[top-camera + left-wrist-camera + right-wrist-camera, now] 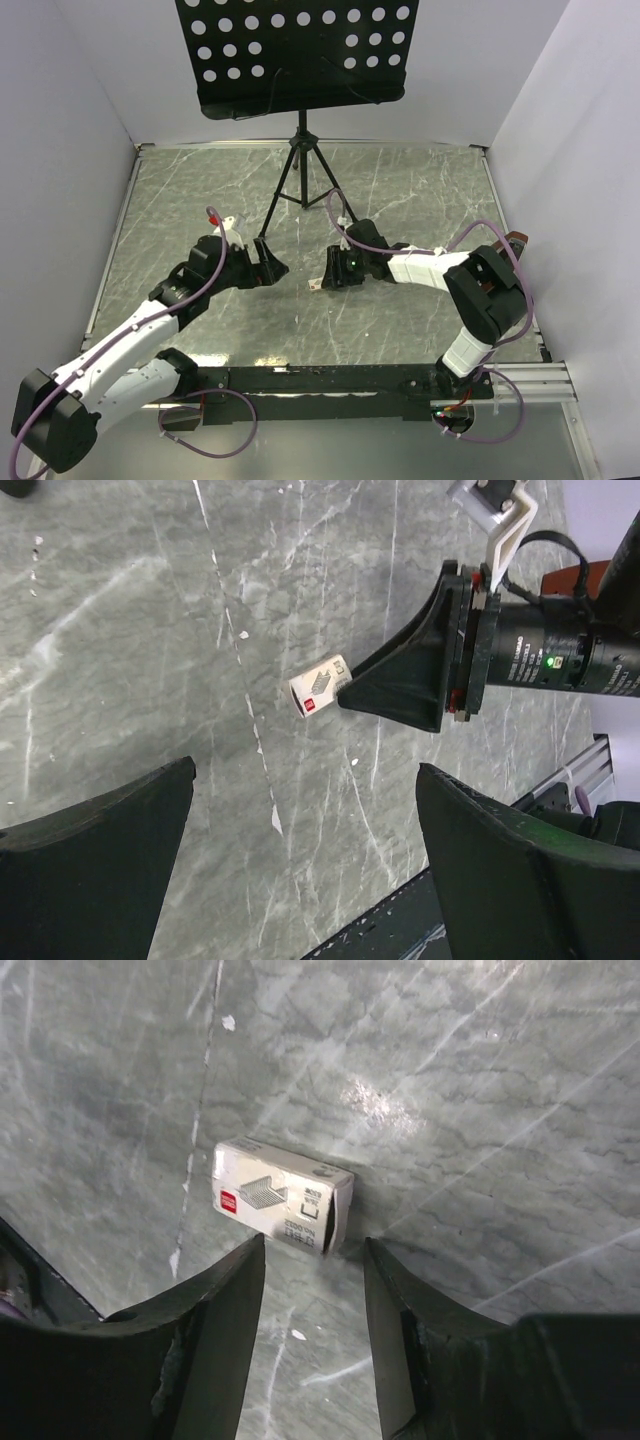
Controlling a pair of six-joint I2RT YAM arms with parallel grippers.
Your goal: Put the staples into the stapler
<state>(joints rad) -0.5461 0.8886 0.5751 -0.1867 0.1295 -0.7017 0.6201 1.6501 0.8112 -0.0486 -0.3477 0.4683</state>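
Grey marbled stone makes up the tabletop point(420, 190), and on it, near the middle, lies a tiny white rectangular cardboard staple box point(280, 1195) with a small red mark and a printed drawing on its upper face. It rests flat on its broad side. The black right hand point(315, 1250) is low over the stone with its two fingers parted and nothing between them. The staple box sits just beyond their tips, and in the left wrist view one fingertip seems to touch the end of the box, though the angle leaves that unsure. The black left hand point(305, 770) hangs above the stone well to the left, spread wide and released, gripping nothing. At the far side stands a black perforated metal music stand point(300, 50) on a tripod.
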